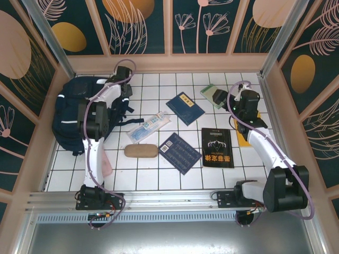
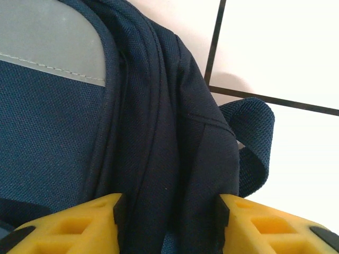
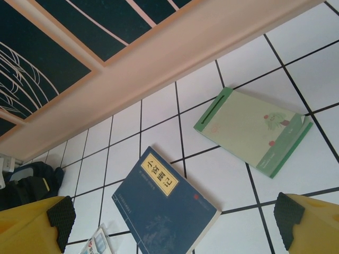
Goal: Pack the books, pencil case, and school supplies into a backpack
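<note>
The navy backpack (image 1: 69, 114) lies at the far left. My left gripper (image 1: 125, 90) is over its right edge. In the left wrist view the gripper (image 2: 169, 222) is shut on a fold of backpack fabric (image 2: 164, 132), both pads touching it. Books lie flat: two navy ones (image 1: 185, 108) (image 1: 180, 152), a black one (image 1: 217, 147), a green one (image 1: 214, 95) and a yellow one (image 1: 242, 139) partly under the right arm. A tan pencil case (image 1: 141, 151), a clear packet (image 1: 149, 127) and a pink case (image 1: 106, 165) lie mid-left. My right gripper (image 3: 175, 222) hangs open above the navy book (image 3: 164, 211) and green book (image 3: 254, 129).
Patterned walls with pale wooden skirting (image 3: 159, 63) enclose the white tiled table (image 1: 159, 87) on three sides. A dark backpack strap (image 2: 254, 143) loops onto the tiles beside the fold. A metal rail (image 1: 169, 198) runs along the near edge.
</note>
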Motion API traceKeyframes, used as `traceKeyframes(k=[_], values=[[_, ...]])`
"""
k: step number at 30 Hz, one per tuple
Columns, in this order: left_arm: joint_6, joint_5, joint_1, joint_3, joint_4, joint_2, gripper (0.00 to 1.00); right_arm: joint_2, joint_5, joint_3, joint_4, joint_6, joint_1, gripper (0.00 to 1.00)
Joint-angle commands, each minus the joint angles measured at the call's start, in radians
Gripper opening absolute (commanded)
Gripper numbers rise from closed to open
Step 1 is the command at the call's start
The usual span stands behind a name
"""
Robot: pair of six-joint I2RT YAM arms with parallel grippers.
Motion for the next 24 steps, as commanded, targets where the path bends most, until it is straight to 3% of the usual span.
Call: traceKeyframes(k=[1, 11, 20, 21, 24], values=[[0.002, 0.003, -0.035, -0.014, -0.084, -0.004, 0.51, 0.018, 0.008, 0.038, -0.016, 0.004, 0.021, 0.99], [-0.026, 0.076, -0.042, 0.005, -0.071, -0.099, 0.55, 0.033, 0.023, 0.030, -0.003, 0.012, 0.059, 0.99], [-0.016, 0.000, -0.043, 0.082, -0.135, 0.078, 0.53, 0.073, 0.025, 0.055, -0.005, 0.013, 0.091, 0.99], [-0.015, -0.007, -0.043, 0.082, -0.135, 0.087, 0.49, 0.078, 0.025, 0.060, -0.004, 0.012, 0.096, 0.99], [-0.012, -0.012, -0.043, 0.089, -0.134, 0.107, 0.13, 0.091, 0.023, 0.075, -0.008, 0.009, 0.108, 0.99]])
